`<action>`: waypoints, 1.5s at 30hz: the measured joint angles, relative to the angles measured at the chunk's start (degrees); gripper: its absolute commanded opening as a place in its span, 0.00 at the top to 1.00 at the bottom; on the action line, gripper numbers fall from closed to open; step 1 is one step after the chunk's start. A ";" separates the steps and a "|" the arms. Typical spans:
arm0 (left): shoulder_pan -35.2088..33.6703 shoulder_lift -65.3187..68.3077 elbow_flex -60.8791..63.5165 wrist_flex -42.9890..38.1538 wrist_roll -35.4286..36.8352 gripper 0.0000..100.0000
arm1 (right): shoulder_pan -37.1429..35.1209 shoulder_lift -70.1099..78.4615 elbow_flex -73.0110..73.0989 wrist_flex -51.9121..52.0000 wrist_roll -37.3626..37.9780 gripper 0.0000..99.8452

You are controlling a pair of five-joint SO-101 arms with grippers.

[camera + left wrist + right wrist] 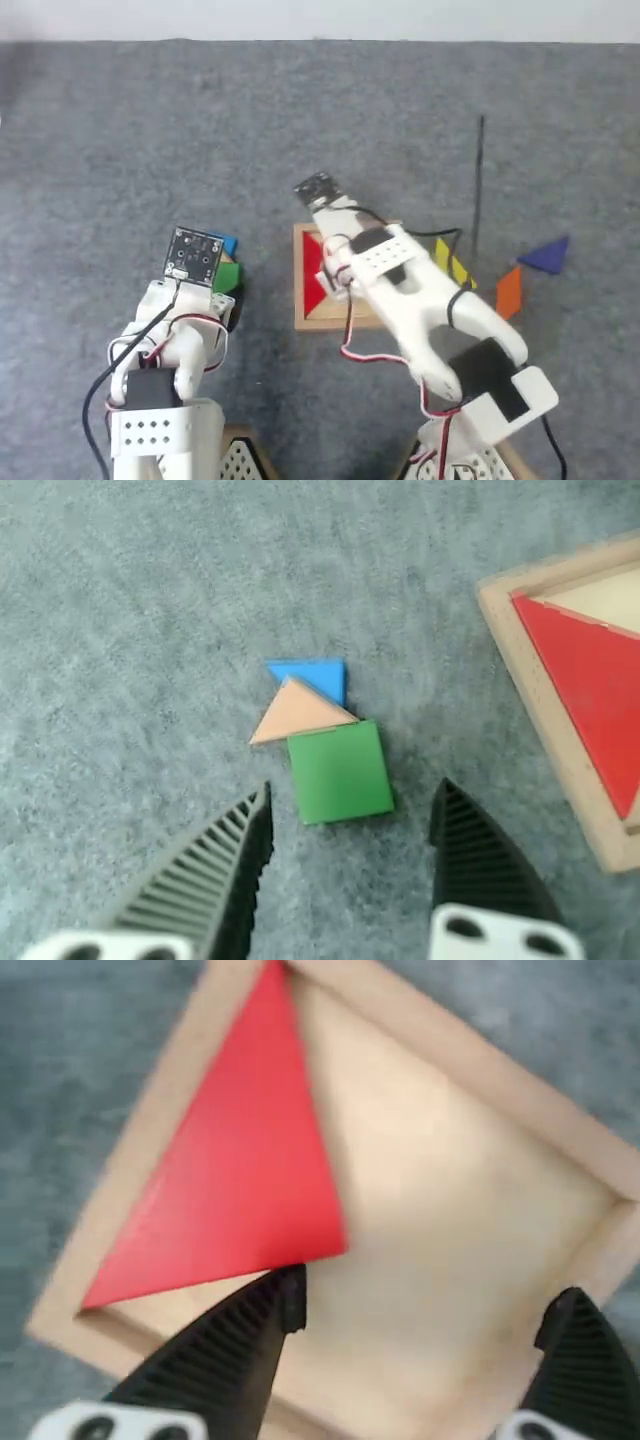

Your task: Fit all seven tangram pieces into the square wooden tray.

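**Tabletop** (150, 130): covered in grey felt-like material. The arm bases stand at the near edge.

**Square wooden tray** (325, 322): pale wood with a raised rim. It lies flat near the middle of the tabletop, a little toward the near edge. Most of its floor is bare.

**Red triangle** (230, 1170): large. It lies flat inside the tray with its long side against the left wall and its square corner pointing toward the tray's middle.

**Green square** (340, 770): on the tabletop left of the tray and apart from it.

**Tan triangle** (300, 715): small. It touches the far edge of the green square and partly overlaps the blue piece.

**Blue piece** (320, 672): just beyond the tan triangle and partly covered by it, so its full outline cannot be told.

**Yellow piece** (459, 270): on the tabletop just right of the tray, partly hidden by the right arm and a cable.

**Orange piece** (509, 290): further right, near the yellow piece but apart from it.

**Purple triangle** (548, 256): nearest the right edge, just beyond the orange piece.

**Left arm** (175, 340): its wrist is above the green, tan and blue group. The jaws are spread wide and hold nothing, and the green square sits between their tips.

**Right arm** (420, 290): it stretches from the near right over the tray. The jaws are parted and empty above the bare floor, with one tip close to the red triangle's square corner. Contact cannot be told.

**Thin dark line** (480, 180): runs toward the far edge, beyond the yellow piece.
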 measured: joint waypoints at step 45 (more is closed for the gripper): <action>0.00 0.00 1.23 -1.67 0.00 0.75 | 24.26 6.51 -5.01 16.44 -12.75 0.66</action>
